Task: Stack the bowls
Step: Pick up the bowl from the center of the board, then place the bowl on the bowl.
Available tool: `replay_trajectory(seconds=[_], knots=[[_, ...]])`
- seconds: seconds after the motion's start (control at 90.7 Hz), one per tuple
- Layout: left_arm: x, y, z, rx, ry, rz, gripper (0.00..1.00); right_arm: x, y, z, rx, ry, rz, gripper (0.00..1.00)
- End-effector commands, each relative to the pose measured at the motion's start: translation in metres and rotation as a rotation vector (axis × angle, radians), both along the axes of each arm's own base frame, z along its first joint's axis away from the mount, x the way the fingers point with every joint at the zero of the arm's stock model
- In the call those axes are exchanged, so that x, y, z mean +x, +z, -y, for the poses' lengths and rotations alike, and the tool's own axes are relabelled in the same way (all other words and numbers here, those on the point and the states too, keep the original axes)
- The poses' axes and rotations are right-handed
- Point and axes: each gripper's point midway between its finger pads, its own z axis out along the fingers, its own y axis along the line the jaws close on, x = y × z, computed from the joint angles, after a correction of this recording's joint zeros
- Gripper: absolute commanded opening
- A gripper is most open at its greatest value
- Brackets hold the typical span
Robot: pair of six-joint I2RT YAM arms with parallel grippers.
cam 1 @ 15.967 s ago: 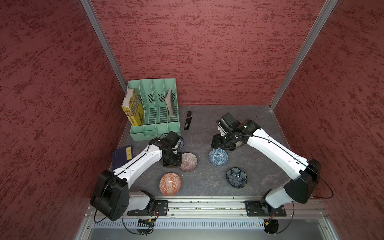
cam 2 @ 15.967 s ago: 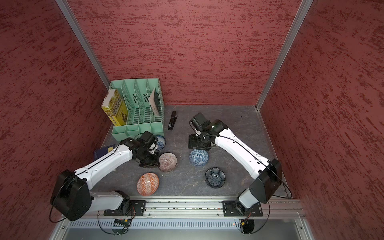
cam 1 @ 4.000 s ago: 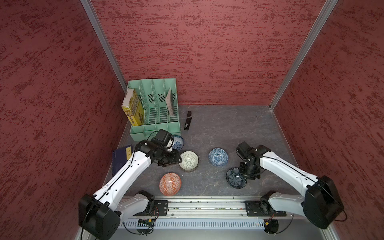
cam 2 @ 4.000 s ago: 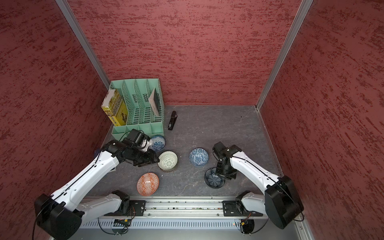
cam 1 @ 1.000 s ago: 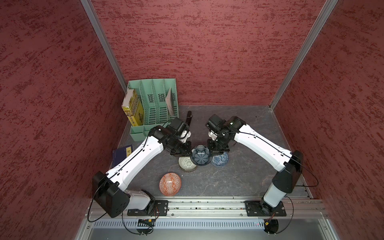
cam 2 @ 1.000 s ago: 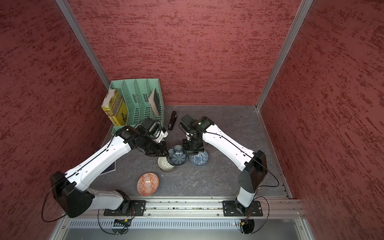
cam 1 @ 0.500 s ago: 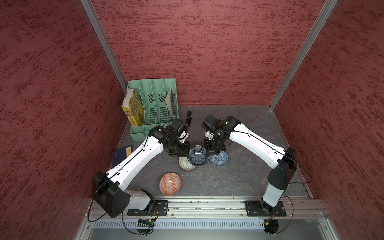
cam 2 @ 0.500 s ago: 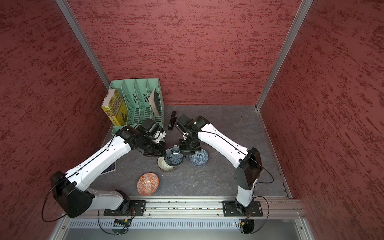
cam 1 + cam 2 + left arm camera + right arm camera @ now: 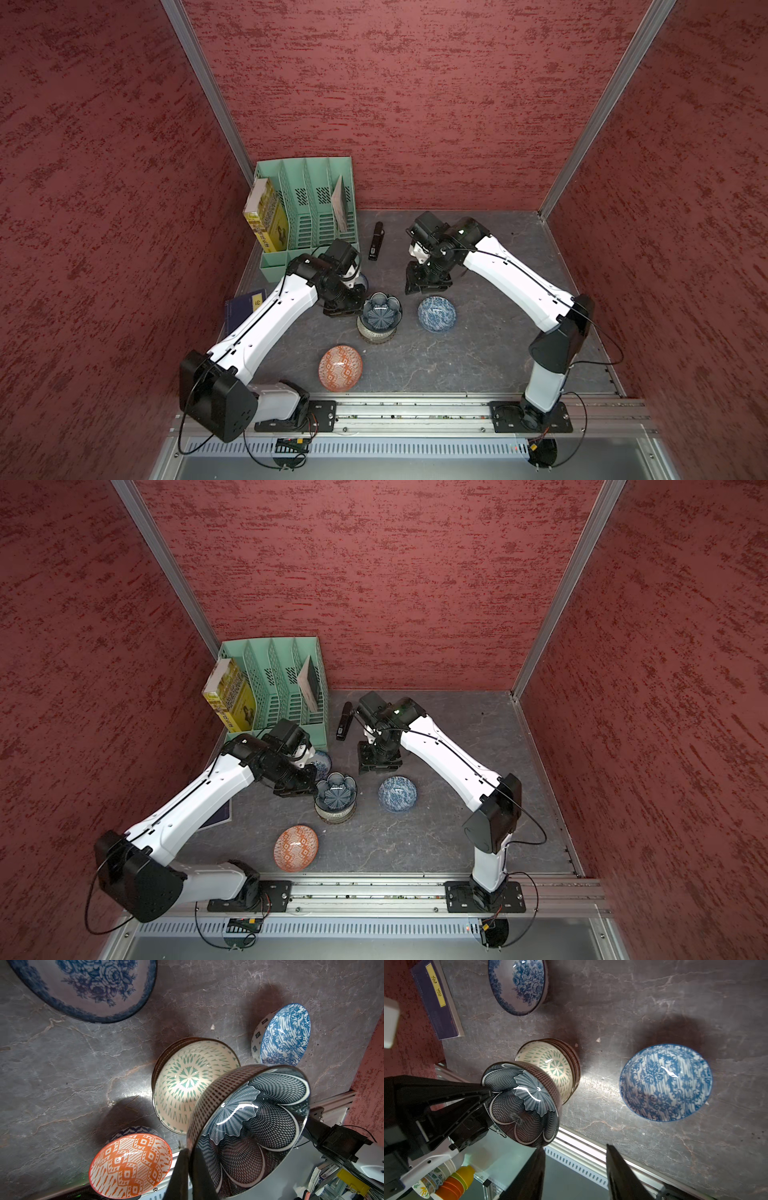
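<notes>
Dark-blue flower-pattern ceramic bowl point(image 9: 381, 312) hangs just over the stack, pinched at its rim by the left gripper point(image 9: 189, 1152): one finger inside the wall, one outside, jaws clamped tight on it. Stack under it = cream ceramic bowl w/ green lattice marks point(image 9: 187, 1082), nested on other bowls whose rims show beneath. It stands mid-way on the grey marbled tabletop point(image 9: 478, 353), between the orange-red geometric ceramic bowl point(image 9: 340, 368) & the blue-white rose-print ceramic bowl point(image 9: 519, 985). Right gripper point(image 9: 575, 1148) is spread apart & empty, off to one side, nearer the blue-white damask-print ceramic bowl point(image 9: 436, 313), touching nothing. Step in hand, as I read it: seat the dark bowl in the cream one. In the right wrist view it looks tilted vs. the stack & not square over it; can't tell if its foot touches. To do it well: level the bowl first, centre its foot over the cream bowl's well, then lower slow & straight w/ no sideways drag. A one-sided rim pinch lets a bowl swing, & glazed ceramic slides. Let go only once it sits flat, then draw the inner finger straight up so it doesn't hook the wall & tip the pile. Right arm should hold clear, or be ready to steady the stack. Three bowls lie loose on the table for after.
</notes>
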Motion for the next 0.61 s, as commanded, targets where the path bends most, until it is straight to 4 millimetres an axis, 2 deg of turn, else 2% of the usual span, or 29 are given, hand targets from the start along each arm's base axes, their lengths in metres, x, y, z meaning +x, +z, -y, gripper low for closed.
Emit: replay_trajectory(seconds=[0.0, 0.209, 0.441, 0.595], knots=[[0.005, 0.000, 0.003, -0.058, 0.002, 0.026, 0.00, -0.002, 0.007, 0.018, -0.014, -0.012, 0.027, 0.50], [0.008, -0.017, -0.001, -0.067, 0.032, 0.015, 0.00, -0.004, 0.001, 0.023, -0.008, -0.026, 0.018, 0.50], [0.016, -0.020, -0.004, -0.091, 0.066, 0.040, 0.00, -0.007, -0.008, 0.024, -0.007, -0.027, 0.003, 0.49], [0.016, -0.029, -0.002, -0.098, 0.068, 0.030, 0.00, -0.009, -0.006, 0.019, 0.028, -0.019, -0.003, 0.46]])
